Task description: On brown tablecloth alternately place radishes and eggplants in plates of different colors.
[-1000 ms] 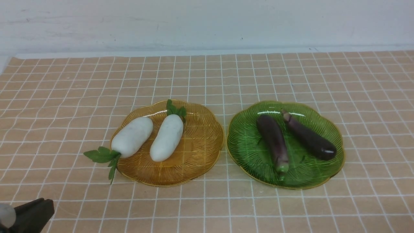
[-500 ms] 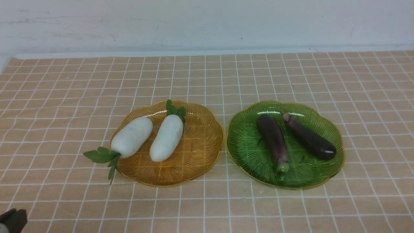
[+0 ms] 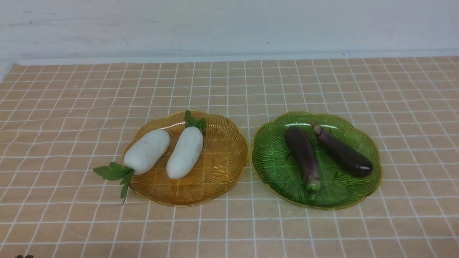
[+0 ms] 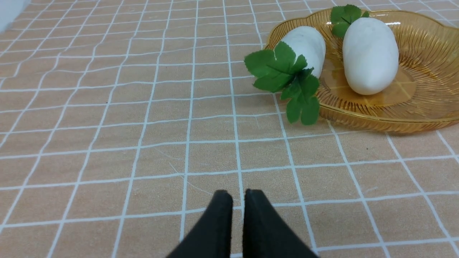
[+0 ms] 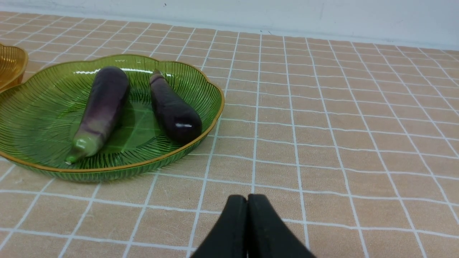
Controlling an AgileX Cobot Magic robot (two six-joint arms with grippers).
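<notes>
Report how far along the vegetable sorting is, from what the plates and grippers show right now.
Done: both radishes lie in the amber plate, and both eggplants lie in the green plate, all on the brown tablecloth. In hand: nothing; the left gripper and right gripper are shut and empty, apart from the plates. Left: no vegetable lies outside a plate, so the sorting looks finished.

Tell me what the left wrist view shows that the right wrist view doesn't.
Only the left wrist view shows the two radishes in the amber plate, plus the left gripper. Only the right wrist view shows the two eggplants in the green plate, and the right gripper. Both show the brown tablecloth and shut jaws.
</notes>
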